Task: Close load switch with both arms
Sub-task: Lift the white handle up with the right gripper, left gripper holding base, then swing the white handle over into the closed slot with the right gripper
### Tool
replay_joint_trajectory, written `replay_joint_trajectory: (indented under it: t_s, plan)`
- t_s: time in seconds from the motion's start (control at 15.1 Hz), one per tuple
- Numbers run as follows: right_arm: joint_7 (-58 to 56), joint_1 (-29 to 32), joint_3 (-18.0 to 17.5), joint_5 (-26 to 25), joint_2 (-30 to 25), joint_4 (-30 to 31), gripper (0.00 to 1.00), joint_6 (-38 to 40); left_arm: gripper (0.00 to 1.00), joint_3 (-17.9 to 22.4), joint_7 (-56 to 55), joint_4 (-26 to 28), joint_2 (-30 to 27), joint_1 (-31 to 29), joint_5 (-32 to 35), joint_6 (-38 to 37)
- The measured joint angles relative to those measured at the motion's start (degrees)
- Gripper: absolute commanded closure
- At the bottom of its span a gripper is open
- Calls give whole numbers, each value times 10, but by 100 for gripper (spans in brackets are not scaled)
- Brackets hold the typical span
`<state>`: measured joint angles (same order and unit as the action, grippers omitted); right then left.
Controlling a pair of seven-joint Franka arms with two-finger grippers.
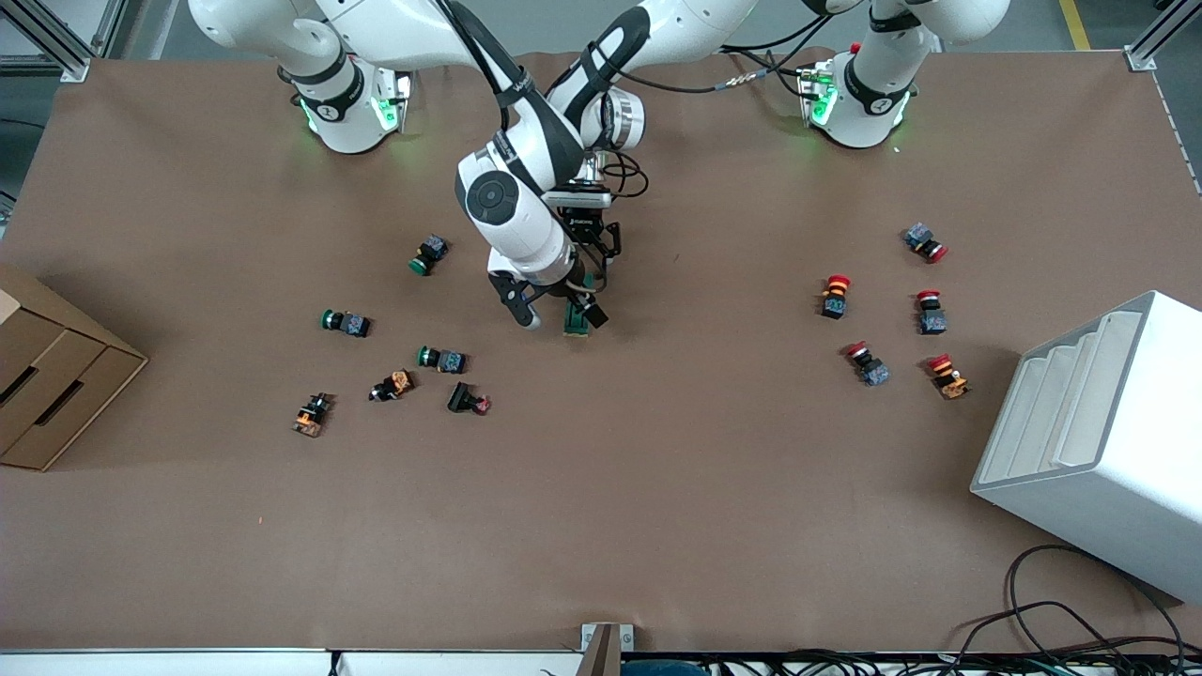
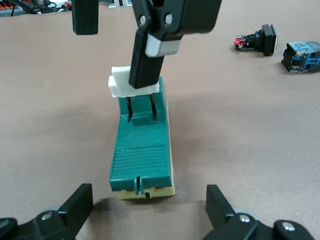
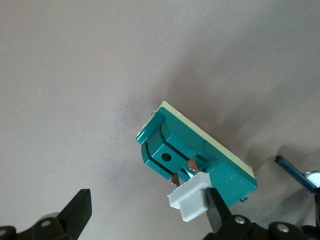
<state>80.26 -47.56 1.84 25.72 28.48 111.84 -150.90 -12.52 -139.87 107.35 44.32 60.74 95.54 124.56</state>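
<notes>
The load switch (image 1: 576,319) is a dark-green block on a cream base, lying at the table's middle. Its white handle (image 2: 131,85) stands raised on two metal blades. It also shows in the right wrist view (image 3: 200,150). My right gripper (image 1: 561,314) is open and wide around the handle end, and one finger (image 2: 145,62) touches the white handle (image 3: 192,197). The right gripper's own view shows it open (image 3: 145,212). My left gripper (image 1: 599,263) is open (image 2: 150,207), low by the switch's end away from the handle, and its fingers (image 2: 80,205) are apart from the switch.
Green and orange push buttons (image 1: 441,359) lie scattered toward the right arm's end, near a cardboard box (image 1: 47,376). Red push buttons (image 1: 835,296) lie toward the left arm's end, near a white rack (image 1: 1099,441). Two buttons (image 2: 260,40) show in the left wrist view.
</notes>
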Motion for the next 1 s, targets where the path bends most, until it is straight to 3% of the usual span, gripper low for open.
replay_joint_trajectory:
  t_s: [1.0]
  plan:
    - [-1, 15, 4, -2, 43, -66, 0, 16, 0, 0, -7, 0, 1, 0, 0, 0]
